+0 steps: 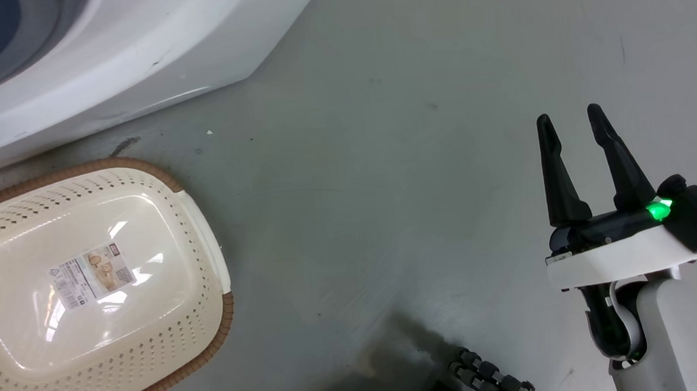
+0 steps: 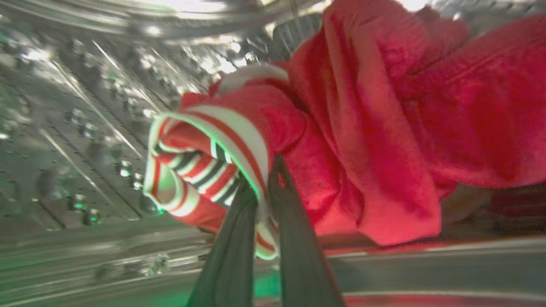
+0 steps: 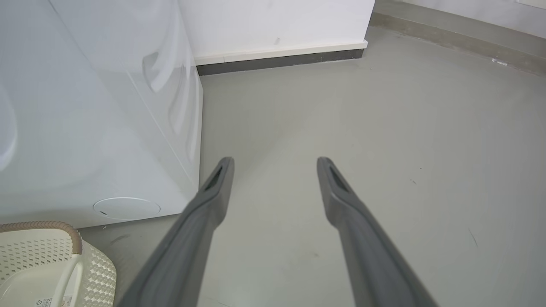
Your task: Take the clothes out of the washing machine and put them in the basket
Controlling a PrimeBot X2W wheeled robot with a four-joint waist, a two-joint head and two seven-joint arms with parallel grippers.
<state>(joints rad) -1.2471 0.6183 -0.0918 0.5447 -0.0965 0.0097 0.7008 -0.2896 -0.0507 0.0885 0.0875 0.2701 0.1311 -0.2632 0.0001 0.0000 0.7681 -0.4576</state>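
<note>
The clothes (image 2: 375,128), a bright red garment with red-and-white striped trim, lie inside the shiny perforated steel drum (image 2: 76,128) of the washing machine (image 1: 130,57). My left gripper (image 2: 263,179) is shut on the striped trim of the clothes, which is pinched between its two dark fingers. The cream basket (image 1: 91,293) with a brown rim stands on the floor in front of the machine, a paper label on its bottom. My right gripper (image 1: 570,122) is open over bare floor to the right, holding nothing. The basket's corner (image 3: 51,264) and the machine's white side (image 3: 85,119) lie to its left.
Grey floor (image 1: 385,187) spreads between the basket and my right arm. A white wall with a dark skirting (image 3: 277,62) runs behind the machine. A dark ribbed part of my base (image 1: 490,382) shows at the bottom edge.
</note>
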